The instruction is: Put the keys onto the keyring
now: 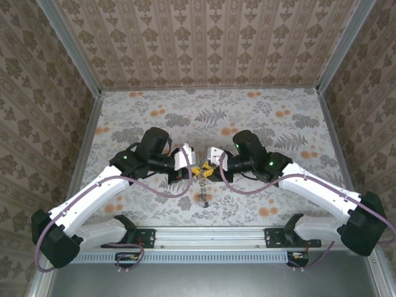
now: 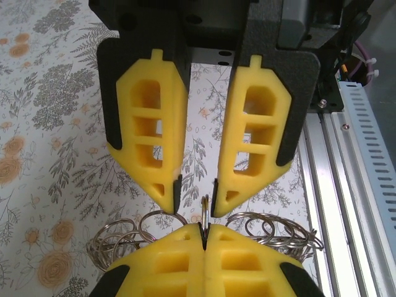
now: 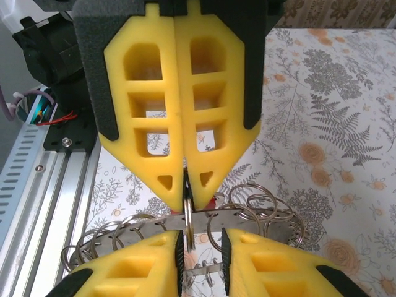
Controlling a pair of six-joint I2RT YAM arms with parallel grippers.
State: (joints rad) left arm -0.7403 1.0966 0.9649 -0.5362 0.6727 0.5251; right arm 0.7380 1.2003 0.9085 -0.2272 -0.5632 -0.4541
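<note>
The two arms meet nose to nose above the middle of the flowered surface [image 1: 278, 124], lifted clear of it, so that each pincer can work on the same small piece of metal.

The left pincer [image 2: 204, 238] is pressed fully together on the edge of one thin ring [image 2: 205, 204], which stands upright out of its tips. That looks like an anchoring hold, keeping the ring steady and edge-on to the other arm.

The right pincer [image 3: 201, 244] faces it with its jaws only narrowly parted. The thin ring passes through that gap, close against one pad, without being visibly pinched. This seems to be a feeling-in position, ready to pry or thread.

The keyring [image 3: 260, 204] spreads out to either side of the grip as a cluster of silvery loops, hanging between the two pincers rather than lying on the surface. In the top view a strand of it [image 1: 203, 185] dangles down towards the surface.

A red fleck [image 3: 211, 200] just behind the left tips may be a key head, but the keys cannot be made out clearly.
</note>
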